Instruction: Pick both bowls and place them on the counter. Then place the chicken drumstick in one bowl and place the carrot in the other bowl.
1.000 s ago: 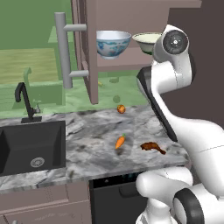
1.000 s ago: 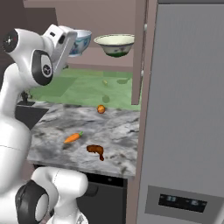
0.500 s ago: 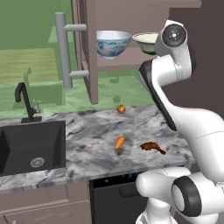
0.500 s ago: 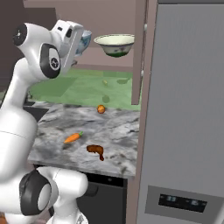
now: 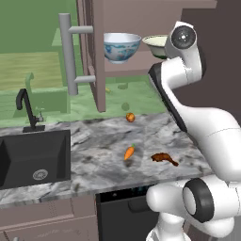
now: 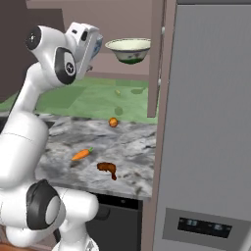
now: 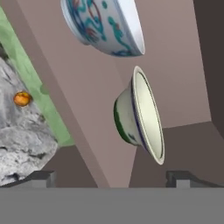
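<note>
While the carrot (image 5: 129,152) lies flat, its tip points toward the sink.

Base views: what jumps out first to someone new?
Two bowls up on the open cabinet shelf: the blue-patterned bowl and the cream-green bowl beside it, with the white arm raised toward them. In the hand view the open gripper points at the cream-green bowl without touching it. Below, on the marbled counter, lie the carrot, the chicken drumstick and a small orange fruit.

1. The blue-patterned bowl (image 7: 105,26) is cut off by the hand view's top edge.
2. The robot's arm hides part of the cream-green bowl (image 5: 157,44) in the left base view.
3. The sink (image 5: 28,157) probably runs past the left edge.
</note>
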You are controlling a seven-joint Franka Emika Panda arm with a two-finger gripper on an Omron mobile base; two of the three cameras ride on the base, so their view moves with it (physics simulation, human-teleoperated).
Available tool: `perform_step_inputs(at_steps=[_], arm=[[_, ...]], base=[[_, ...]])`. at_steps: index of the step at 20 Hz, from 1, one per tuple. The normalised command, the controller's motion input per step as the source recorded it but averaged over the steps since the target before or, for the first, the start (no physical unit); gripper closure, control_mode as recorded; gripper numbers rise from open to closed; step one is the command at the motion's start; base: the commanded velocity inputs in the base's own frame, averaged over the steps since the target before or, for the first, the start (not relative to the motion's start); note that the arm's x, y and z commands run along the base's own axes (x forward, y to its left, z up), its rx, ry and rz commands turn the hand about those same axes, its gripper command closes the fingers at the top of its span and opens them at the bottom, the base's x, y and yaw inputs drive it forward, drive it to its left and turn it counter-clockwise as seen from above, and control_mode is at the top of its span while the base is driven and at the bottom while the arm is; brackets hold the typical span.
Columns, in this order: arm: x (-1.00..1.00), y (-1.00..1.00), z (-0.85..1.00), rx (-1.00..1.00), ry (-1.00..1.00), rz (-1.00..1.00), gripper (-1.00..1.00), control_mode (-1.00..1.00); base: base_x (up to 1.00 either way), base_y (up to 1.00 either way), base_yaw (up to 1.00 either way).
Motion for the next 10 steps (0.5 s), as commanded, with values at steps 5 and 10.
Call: perform_step_inputs(at_steps=[5, 10], arm=[[0.34, -0.15, 0.00, 0.00, 0.02, 0.00, -1.00, -1.00], [0.32, -0.14, 0.00, 0.00, 0.05, -0.02, -1.00, -1.00]], base=[[0.00, 0.00, 0.00], [0.00, 0.00, 0.00]])
